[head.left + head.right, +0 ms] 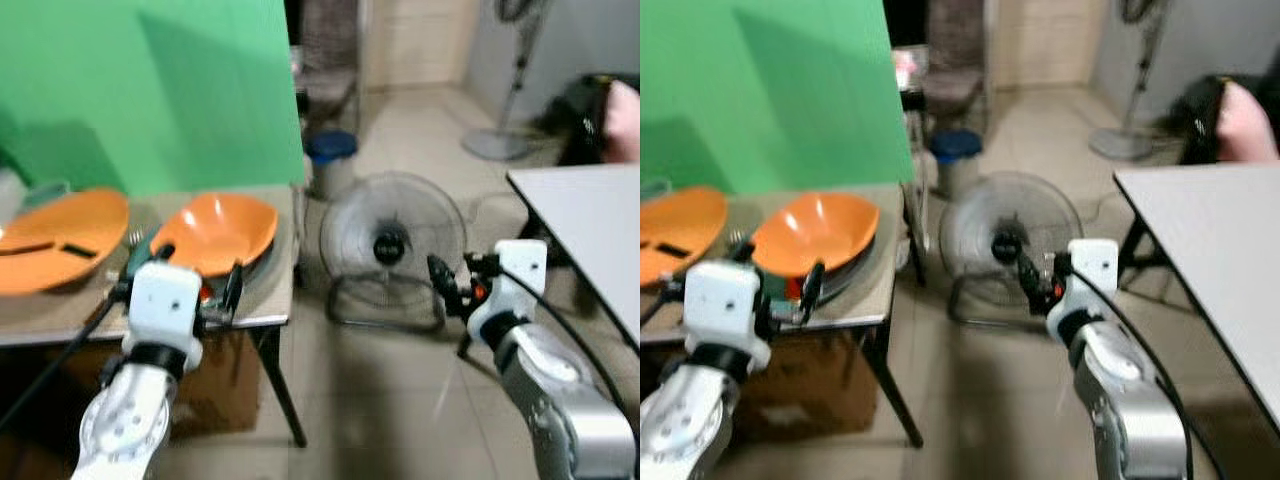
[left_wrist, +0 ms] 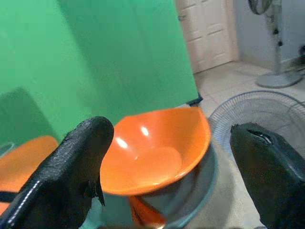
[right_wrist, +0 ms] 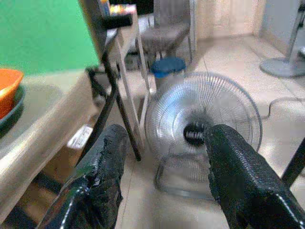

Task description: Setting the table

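— What do your head cameras show?

— My left gripper (image 1: 185, 285) hovers at the front edge of a low desk (image 1: 270, 315) before a green backdrop (image 1: 150, 90). On the desk a glossy orange bowl (image 1: 220, 230), shallow and tilted, sits on a grey round dish (image 1: 268, 265). Beside it, further to my left, lies a flat orange plate (image 1: 60, 235). My right gripper (image 1: 452, 285) hangs over bare tiled floor (image 1: 400, 390), in front of a round wire-caged floor fan (image 1: 392, 245). A pale, smooth second desk (image 1: 590, 220) runs along my right, its corner near that arm.

— And the left wrist?

— My two black, rubbery fingers (image 2: 66, 171) stand wide apart, holding nothing, with the orange bowl (image 2: 157, 155) between them and beyond their tips. Its rim is thin, its inside shiny.

— The right wrist?

— Those fingers (image 3: 102, 171) are also spread and empty. Between them I see the fan's (image 3: 202, 129) wire grille. The low desk's edge (image 3: 43, 129) and its thin black leg (image 3: 119, 114) stand to one side, with open floor (image 3: 157, 205) between them and the fan.
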You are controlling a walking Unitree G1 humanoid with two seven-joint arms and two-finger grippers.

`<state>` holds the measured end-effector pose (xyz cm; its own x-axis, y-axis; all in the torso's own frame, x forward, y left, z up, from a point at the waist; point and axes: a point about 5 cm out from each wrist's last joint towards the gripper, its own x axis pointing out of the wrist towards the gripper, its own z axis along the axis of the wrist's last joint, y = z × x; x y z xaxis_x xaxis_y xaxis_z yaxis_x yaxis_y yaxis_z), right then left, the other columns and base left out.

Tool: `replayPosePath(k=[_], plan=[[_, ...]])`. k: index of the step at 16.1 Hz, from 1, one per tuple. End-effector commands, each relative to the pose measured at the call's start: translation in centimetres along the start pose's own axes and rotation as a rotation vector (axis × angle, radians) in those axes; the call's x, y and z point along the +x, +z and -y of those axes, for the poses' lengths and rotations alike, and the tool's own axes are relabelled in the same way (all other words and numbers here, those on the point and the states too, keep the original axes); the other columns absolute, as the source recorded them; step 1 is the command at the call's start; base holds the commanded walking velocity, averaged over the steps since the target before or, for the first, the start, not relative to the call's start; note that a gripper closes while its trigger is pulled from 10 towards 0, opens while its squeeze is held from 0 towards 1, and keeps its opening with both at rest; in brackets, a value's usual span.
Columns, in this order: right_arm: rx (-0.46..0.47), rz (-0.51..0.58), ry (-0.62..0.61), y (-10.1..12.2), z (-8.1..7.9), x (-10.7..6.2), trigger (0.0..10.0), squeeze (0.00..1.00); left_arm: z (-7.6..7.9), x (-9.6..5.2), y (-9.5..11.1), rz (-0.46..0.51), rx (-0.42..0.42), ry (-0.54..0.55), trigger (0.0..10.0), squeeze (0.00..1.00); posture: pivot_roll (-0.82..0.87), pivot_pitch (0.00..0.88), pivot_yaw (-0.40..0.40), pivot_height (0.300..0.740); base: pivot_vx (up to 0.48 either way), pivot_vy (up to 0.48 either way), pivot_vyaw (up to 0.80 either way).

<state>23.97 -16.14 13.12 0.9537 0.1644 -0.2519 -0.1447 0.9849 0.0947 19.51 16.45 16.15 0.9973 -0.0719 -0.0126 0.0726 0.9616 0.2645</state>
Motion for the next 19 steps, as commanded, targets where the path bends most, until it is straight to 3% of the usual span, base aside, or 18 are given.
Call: replayPosePath(k=[1, 7, 11, 14, 15, 16, 19], plan=[[0.008, 0.019, 0.043, 0.7, -0.9, 0.4, 10.0, 0.00, -0.5, -0.1, -0.1, -0.014, 0.010, 0.015, 10.0, 0.00, -0.01, 0.000, 0.053, 0.740, 0.000, 0.368, 0.00], [0.032, 0.002, 0.047, 0.5, -1.3, 0.7, 10.0, 0.00, -0.8, 0.1, -0.1, -0.021, -0.003, 0.019, 10.0, 0.00, 0.01, 0.000, 0.041, 0.740, 0.000, 0.414, 0.00], [0.045, 0.004, 0.046, 0.5, -1.5, 0.8, 10.0, 0.00, -1.0, 0.4, 0.0, -0.014, 0.000, 0.008, 10.0, 0.00, 0.01, 0.000, 0.046, 0.740, 0.000, 0.480, -0.74], [0.036, 0.007, 0.044, 0.7, -1.6, 0.9, 10.0, 0.00, -1.1, 0.6, -0.1, -0.015, -0.048, 0.020, 10.0, 0.00, 0.00, 0.000, 0.041, 0.740, 0.000, 0.320, 0.00], [0.045, 0.015, 0.050, 0.8, -1.6, 1.0, 10.0, 0.00, -1.0, 0.5, -0.2, -0.024, -0.063, 0.024, 10.0, 0.58, 0.00, 0.000, 0.039, 0.740, 0.000, 0.000, 0.00], [0.065, 0.018, 0.047, 1.0, -1.5, 1.1, 10.0, 1.00, -0.9, 0.5, -0.2, -0.027, -0.094, 0.024, 10.0, 1.00, 0.00, 0.000, 0.035, 0.740, 0.000, 0.000, 0.00], [0.055, 0.043, 0.066, 1.8, -1.4, 1.6, 10.0, 1.00, -0.7, 0.7, 0.2, -0.008, -0.115, 0.043, 10.0, 1.00, 0.00, 0.000, 0.029, 0.740, 0.000, 0.000, 0.00]])
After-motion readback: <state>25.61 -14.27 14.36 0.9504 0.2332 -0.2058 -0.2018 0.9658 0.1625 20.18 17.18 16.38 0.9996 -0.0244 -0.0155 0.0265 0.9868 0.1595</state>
